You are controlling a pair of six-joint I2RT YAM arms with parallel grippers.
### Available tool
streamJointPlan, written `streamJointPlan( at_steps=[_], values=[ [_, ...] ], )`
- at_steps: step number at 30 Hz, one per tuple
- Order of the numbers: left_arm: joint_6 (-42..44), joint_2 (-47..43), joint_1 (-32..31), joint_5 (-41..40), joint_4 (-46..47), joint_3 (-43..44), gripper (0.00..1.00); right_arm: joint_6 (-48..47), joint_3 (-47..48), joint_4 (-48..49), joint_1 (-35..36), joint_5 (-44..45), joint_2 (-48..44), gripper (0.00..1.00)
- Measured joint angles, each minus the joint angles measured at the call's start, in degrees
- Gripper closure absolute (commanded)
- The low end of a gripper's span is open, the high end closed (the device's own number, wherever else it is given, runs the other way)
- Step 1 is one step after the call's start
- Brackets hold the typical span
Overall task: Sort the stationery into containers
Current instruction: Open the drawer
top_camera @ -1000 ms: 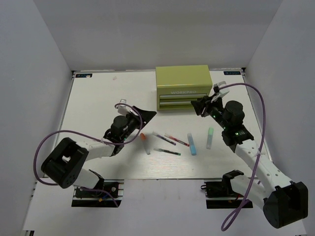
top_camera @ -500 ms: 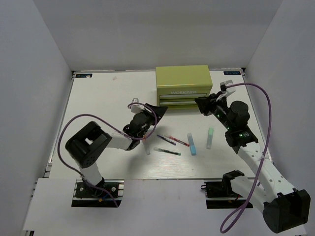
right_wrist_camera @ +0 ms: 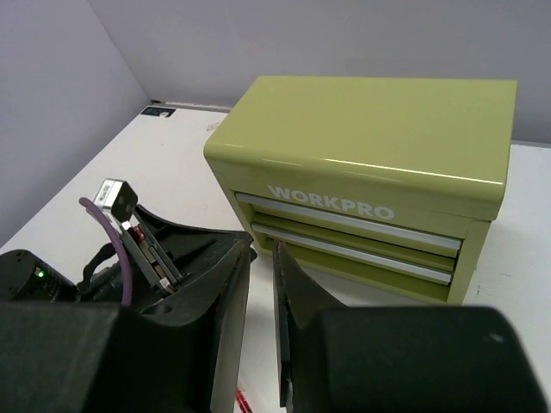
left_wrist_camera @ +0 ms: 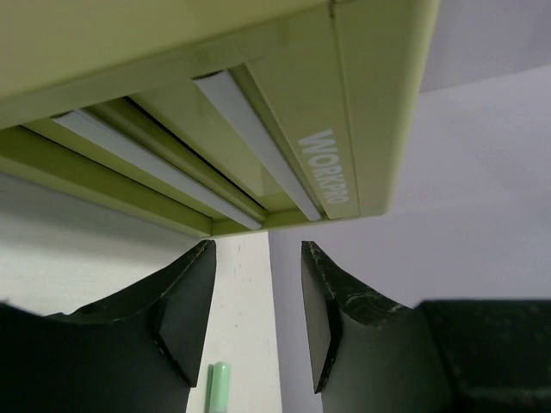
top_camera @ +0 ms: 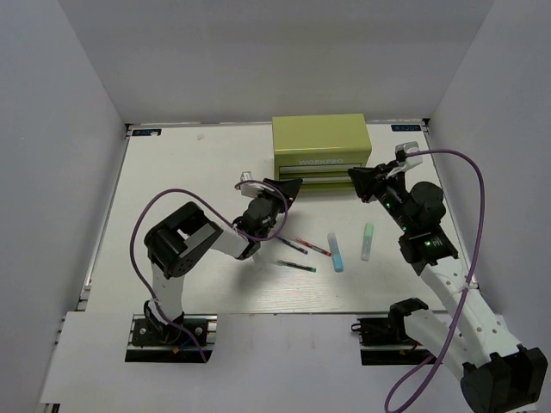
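Observation:
The yellow-green WORKPRO tool chest [top_camera: 320,153] stands at the back of the table, both front drawers [right_wrist_camera: 353,237] pushed in. My left gripper [top_camera: 288,188] is open and empty, just in front of the chest's lower left corner; in the left wrist view [left_wrist_camera: 258,318] the drawers [left_wrist_camera: 215,146] fill the frame above it. My right gripper [top_camera: 360,182] is empty with only a narrow gap between its jaws, in front of the chest's right corner [right_wrist_camera: 263,284]. A light blue marker [top_camera: 336,251], a mint green marker [top_camera: 368,242], a red pen [top_camera: 314,248] and a green pen [top_camera: 297,266] lie on the table. The orange-capped marker is hidden.
My left arm [top_camera: 232,237] lies across the middle of the table, over part of the pens, and shows in the right wrist view [right_wrist_camera: 146,249]. White walls enclose the table on three sides. A purple cable [top_camera: 469,206] loops beside the right arm.
My left gripper has swung right and away from me, from above the orange-capped marker to the chest's front. My right gripper has shifted slightly right and up.

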Motion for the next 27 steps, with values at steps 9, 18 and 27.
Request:
streamJointPlan(
  at_steps=[9,18,27],
  values=[
    [-1.33,5.79,0.0,-2.97,4.17,2.82,0.47,-0.02,0.0,0.07,-0.24,1.86,-0.7,0.77],
    [-2.25,7.93,0.02,-3.98,6.93,5.31,0.47,-0.2,0.0,0.07,-0.28,2.67,-0.76,0.77],
    [-2.6,10.56,0.57,-5.2,7.28,6.84,0.47,-0.42,0.0,0.07,-0.28,2.91,-0.76,0.77]
  ],
)
